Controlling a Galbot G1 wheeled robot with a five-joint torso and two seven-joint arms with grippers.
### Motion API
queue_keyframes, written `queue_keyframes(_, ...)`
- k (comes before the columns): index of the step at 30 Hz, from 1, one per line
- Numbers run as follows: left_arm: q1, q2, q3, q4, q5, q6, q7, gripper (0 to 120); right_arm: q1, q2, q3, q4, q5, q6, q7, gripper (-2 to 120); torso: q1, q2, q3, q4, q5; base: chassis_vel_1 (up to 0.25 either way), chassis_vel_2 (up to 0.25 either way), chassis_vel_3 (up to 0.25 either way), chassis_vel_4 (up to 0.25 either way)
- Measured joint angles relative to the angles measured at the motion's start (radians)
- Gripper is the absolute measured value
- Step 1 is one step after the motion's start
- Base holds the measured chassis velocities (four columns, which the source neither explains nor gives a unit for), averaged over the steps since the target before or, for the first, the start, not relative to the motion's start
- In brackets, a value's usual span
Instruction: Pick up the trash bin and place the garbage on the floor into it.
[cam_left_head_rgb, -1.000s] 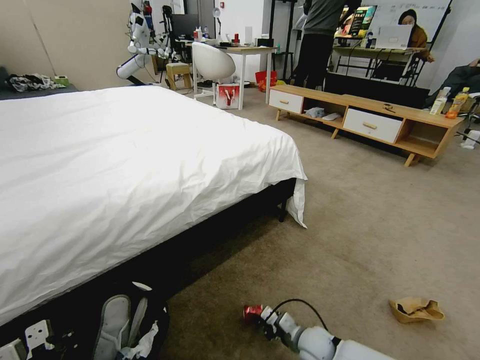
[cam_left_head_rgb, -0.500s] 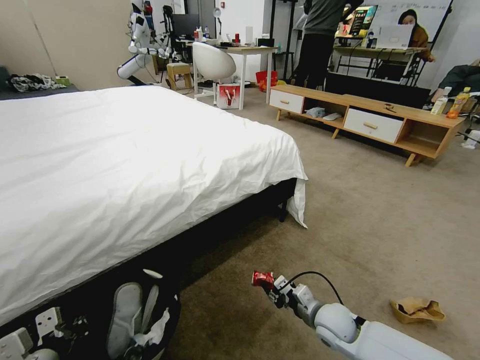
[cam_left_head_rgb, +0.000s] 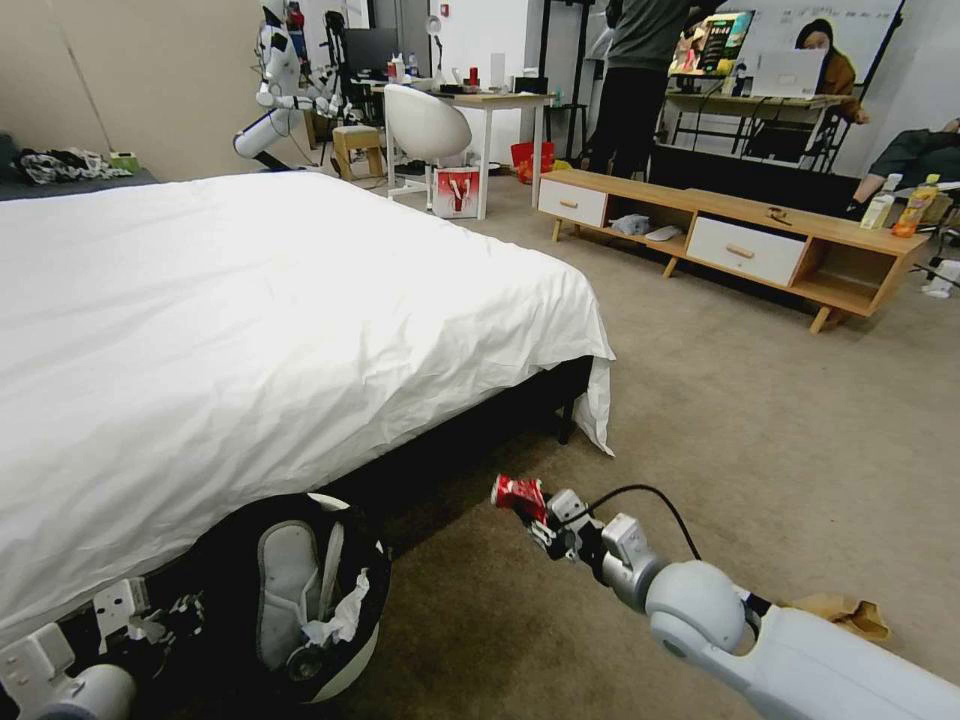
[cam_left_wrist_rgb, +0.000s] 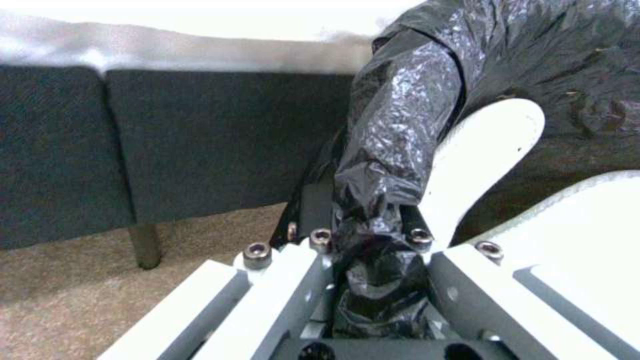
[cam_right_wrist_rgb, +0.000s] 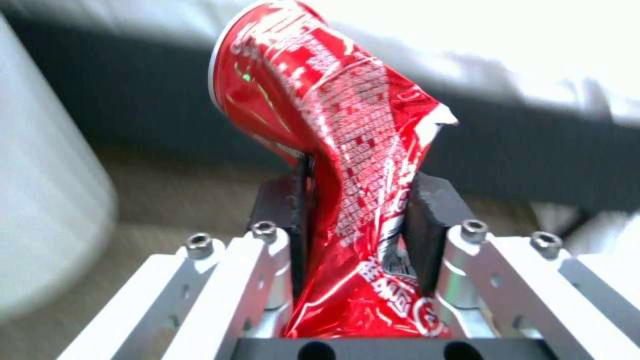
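Head view: the right gripper (cam_left_head_rgb: 528, 508), arm stretched forward-left over the floor (cam_left_head_rgb: 760, 430), pinches a crushed red can (cam_left_head_rgb: 517, 493); the left gripper (cam_left_wrist_rgb: 363, 235) clamps the bin (cam_left_head_rgb: 300, 600) by its bagged rim beside the bed (cam_left_head_rgb: 250, 330). Since a second ago, can and bin have risen, closer together.

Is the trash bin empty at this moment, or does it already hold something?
Not empty. White crumpled tissue lies inside the trash bin against its black liner, beside the grey flap. The left gripper holds the rim.
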Motion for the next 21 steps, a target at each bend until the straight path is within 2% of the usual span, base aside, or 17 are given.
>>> queue_keyframes(4, -0.002, 0.010, 0.000, -0.004, -0.016, 0.004, -0.005, 1, 0.051, 0.027, -0.006, 0.069, 0.071, -0.017, 0.023, 23, 0.000, 0.000, 0.000, 0.0003, -0.0002, 0.000, 0.000, 0.000, 0.000)
queue_keyframes(6, -0.003, 0.022, 0.000, -0.007, -0.027, 0.004, -0.009, 1, 0.123, 0.068, -0.042, 0.125, 0.150, -0.021, 0.055, 23, 0.000, 0.000, 0.000, 0.0005, -0.0003, 0.000, 0.000, 0.000, 0.000)
queue_keyframes(14, 0.000, 0.033, 0.002, -0.013, -0.033, 0.005, -0.011, 1, 0.237, 0.139, -0.098, 0.159, 0.242, -0.022, 0.080, 23, 0.000, 0.000, 0.000, 0.0003, -0.0002, 0.000, 0.000, 0.000, 0.000)
queue_keyframes(16, 0.003, 0.038, 0.002, -0.020, -0.039, 0.005, -0.012, 1, 0.311, 0.175, -0.135, 0.164, 0.292, -0.014, 0.082, 23, 0.000, 0.000, 0.000, 0.0002, -0.0001, 0.000, 0.000, 0.000, 0.000)
queue_keyframes(21, 0.006, 0.045, 0.003, -0.023, -0.042, 0.005, -0.013, 1, 0.396, 0.229, -0.195, 0.152, 0.337, -0.004, 0.084, 23, 0.000, 0.000, 0.000, 0.0002, -0.0002, 0.000, 0.000, 0.000, 0.000)
